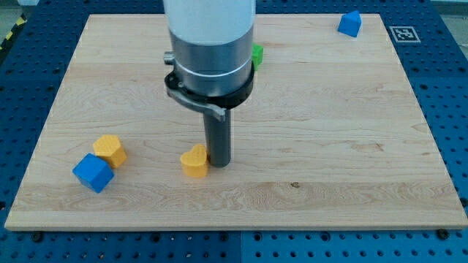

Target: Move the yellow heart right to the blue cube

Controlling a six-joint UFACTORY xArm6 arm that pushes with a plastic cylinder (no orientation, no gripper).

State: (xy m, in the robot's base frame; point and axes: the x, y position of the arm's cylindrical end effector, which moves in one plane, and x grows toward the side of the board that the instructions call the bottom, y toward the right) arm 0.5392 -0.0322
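From my remote seat I see my tip [218, 162] planted on the wooden counter [351, 161], a little left of its middle and toward the view's bottom. There is no hand on this arm to open or close, only the straight dark rod hanging from the wide grey and white body that fills the upper middle of the view. The yellow heart [194, 161] sits touching the rod's lower end on the view's left side, so my tip is just at the heart's right edge. The blue cube [93, 172] lies well apart from the heart, near the counter's lower left corner, slightly lower in the view than the heart. A second yellow block [110, 150], with a faceted shape I cannot make out exactly, rests against the blue cube's upper right side, between the cube and the heart but much closer to the cube. Behind the arm's body a sliver of a green block [257, 54] peeks out on the view's right side; its shape is mostly hidden. Far off in the upper right corner of the counter stands another small blue block [350, 23], well apart from everything else. A black and white square marker [404, 33] sits just beyond that corner on the blue perforated surface.
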